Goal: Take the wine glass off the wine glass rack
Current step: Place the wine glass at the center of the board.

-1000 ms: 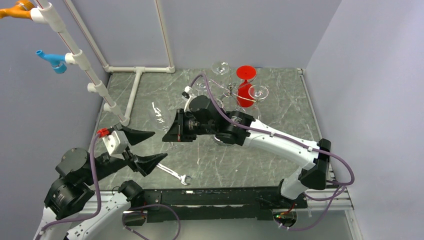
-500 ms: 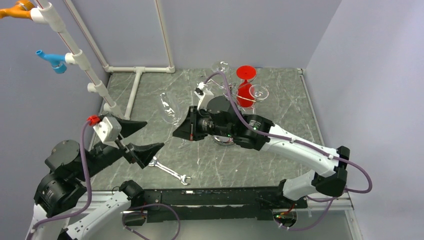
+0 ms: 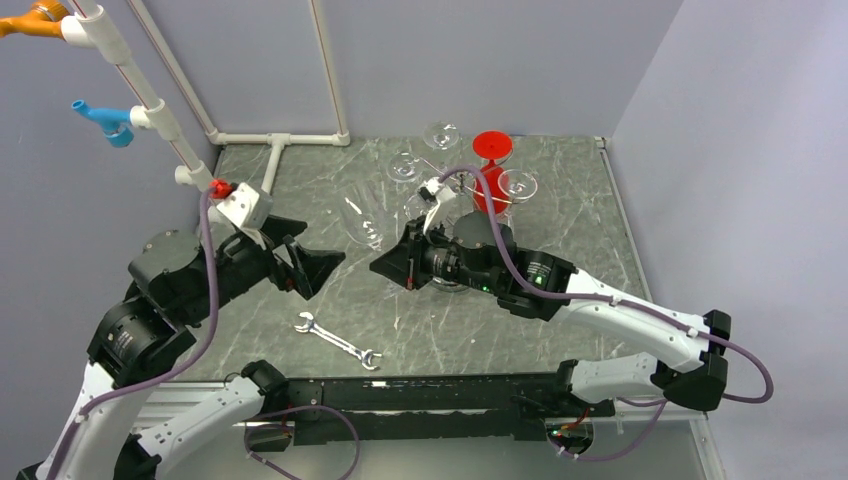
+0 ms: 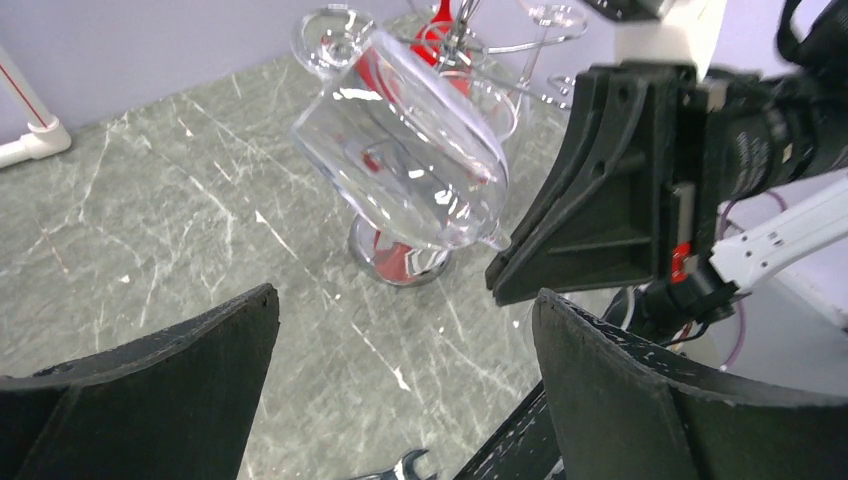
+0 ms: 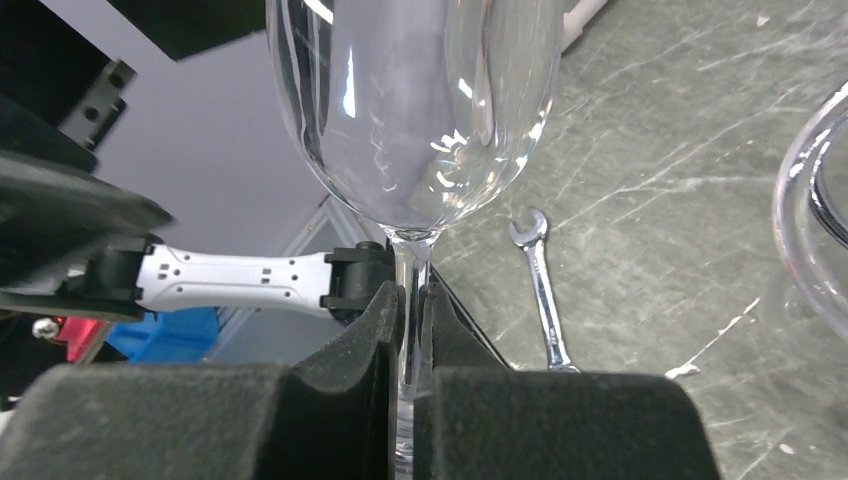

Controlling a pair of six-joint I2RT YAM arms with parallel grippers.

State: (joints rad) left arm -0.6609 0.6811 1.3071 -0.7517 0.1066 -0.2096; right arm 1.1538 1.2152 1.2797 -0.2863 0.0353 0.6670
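My right gripper (image 3: 388,268) is shut on the stem of a clear wine glass (image 3: 362,222) and holds it off the table, left of the rack, bowl pointing up. In the right wrist view the stem sits pinched between the pads (image 5: 410,300), with the bowl (image 5: 420,110) above. My left gripper (image 3: 318,258) is open and empty just left of the glass; its view shows the bowl (image 4: 410,170) ahead, apart from the fingers. The chrome wine glass rack (image 3: 458,178) stands behind, its round base (image 4: 400,262) on the table, still carrying clear glasses (image 3: 440,135) and a red one (image 3: 490,170).
A silver wrench (image 3: 338,342) lies on the marble table near the front; it also shows in the right wrist view (image 5: 540,290). A white PVC pipe frame (image 3: 262,190) stands at the back left. Grey walls close the back and right.
My right gripper has carried the wine glass rightwards, back toward the rack. My left arm has risen and swung toward the back, closing in on the glass with its jaws still open.
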